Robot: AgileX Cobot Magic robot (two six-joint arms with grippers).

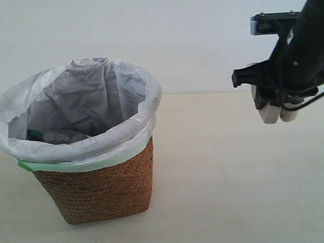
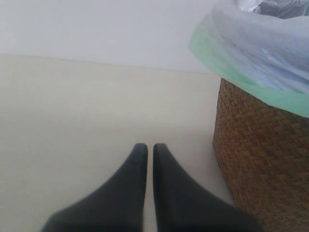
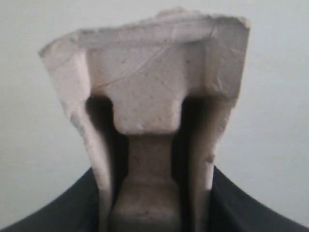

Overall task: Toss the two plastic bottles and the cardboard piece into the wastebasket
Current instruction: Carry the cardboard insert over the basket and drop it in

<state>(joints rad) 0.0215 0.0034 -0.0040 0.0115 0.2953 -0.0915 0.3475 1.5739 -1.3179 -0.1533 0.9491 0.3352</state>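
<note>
The wicker wastebasket (image 1: 101,187) stands at the left on the pale table, lined with a crinkled white bag with a green edge (image 2: 241,77). Inside it lies a clear bottle with a green cap (image 1: 58,135); the black-capped bottle is hidden. High at the right, my right gripper (image 1: 276,114) is shut on the tan moulded-pulp cardboard piece (image 3: 154,96), well to the right of the basket and above the table. My left gripper (image 2: 150,147) is shut with nothing in it, high over the table beside the basket's wicker wall (image 2: 260,159).
Bare pale tabletop (image 1: 228,177) stretches between the basket and the right arm. A plain white wall stands behind.
</note>
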